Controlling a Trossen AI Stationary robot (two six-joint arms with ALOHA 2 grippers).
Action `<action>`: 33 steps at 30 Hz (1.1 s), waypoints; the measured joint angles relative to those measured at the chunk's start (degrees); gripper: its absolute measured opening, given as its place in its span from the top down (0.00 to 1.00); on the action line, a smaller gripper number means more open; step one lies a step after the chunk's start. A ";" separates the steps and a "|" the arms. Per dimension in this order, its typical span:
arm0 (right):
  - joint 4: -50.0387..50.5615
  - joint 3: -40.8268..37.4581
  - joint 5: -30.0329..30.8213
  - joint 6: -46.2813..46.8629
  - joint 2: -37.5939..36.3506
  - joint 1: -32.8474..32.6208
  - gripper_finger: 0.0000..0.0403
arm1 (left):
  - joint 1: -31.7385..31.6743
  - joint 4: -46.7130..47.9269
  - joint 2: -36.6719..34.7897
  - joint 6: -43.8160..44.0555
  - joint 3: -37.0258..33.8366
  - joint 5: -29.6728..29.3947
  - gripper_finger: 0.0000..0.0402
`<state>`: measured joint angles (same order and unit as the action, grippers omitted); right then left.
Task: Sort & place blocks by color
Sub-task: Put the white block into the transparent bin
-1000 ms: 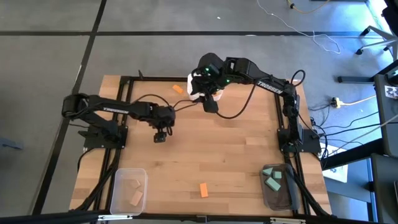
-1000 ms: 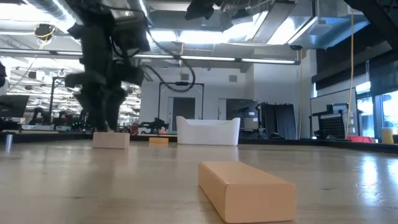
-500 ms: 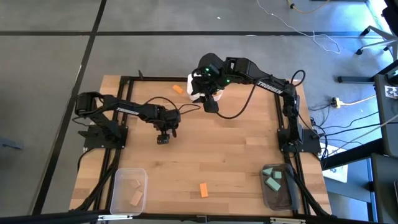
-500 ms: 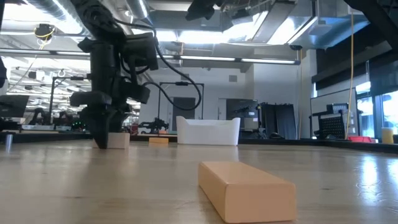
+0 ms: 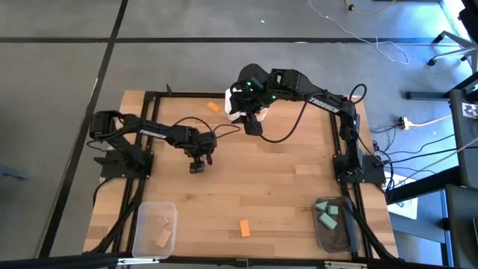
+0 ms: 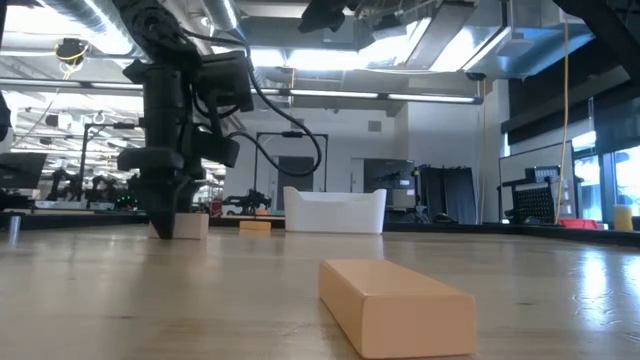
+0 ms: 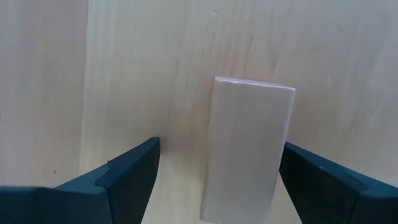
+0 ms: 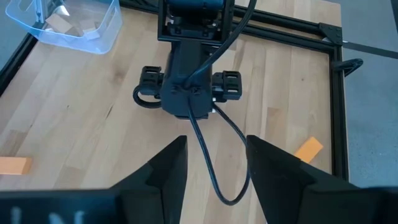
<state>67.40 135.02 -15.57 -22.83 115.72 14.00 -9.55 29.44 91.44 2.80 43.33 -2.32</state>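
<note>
A pale tan bar (image 7: pixel 249 149) lies flat on the counter (image 5: pixel 284 179), left of centre. The left end effector (image 5: pixel 197 166) is down over it with its fingers (image 7: pixel 118 180) apart, one on each side of the bar and neither touching it. In the low view this end effector (image 6: pixel 172 222) reaches to the counter just in front of the tan bar (image 6: pixel 188 226).

An orange bar (image 5: pixel 244 228) lies near the front edge, about midway between the two bins; in the low view it is the closest block (image 6: pixel 395 305). A second orange block (image 5: pixel 213 107) sits near the far edge, just beside the right arm, and shows also in the right wrist view (image 8: pixel 308 149).

The left bin (image 5: pixel 153 228), at the front left corner, holds two tan blocks (image 5: pixel 163 237). The right bin (image 5: pixel 334 224), at the front right corner, holds teal-green blocks (image 5: pixel 328 217).

The right end effector (image 5: pixel 252 124) hangs above the far middle of the counter, well apart from the tan bar, with its fingers (image 8: pixel 161 174) spread and nothing between them. Its wrist camera looks at the left arm (image 8: pixel 189 74), the left bin (image 8: pixel 74 28) and the near orange bar (image 8: pixel 13 165).
</note>
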 joint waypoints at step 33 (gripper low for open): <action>5.74 -0.07 0.02 -2.69 -0.22 -1.21 0.59 | 1.00 9.25 -5.81 2.42 -0.42 5.30 0.70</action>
<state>73.13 134.96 -15.55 -25.52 115.50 12.79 -8.55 38.69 85.63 5.21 42.92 2.98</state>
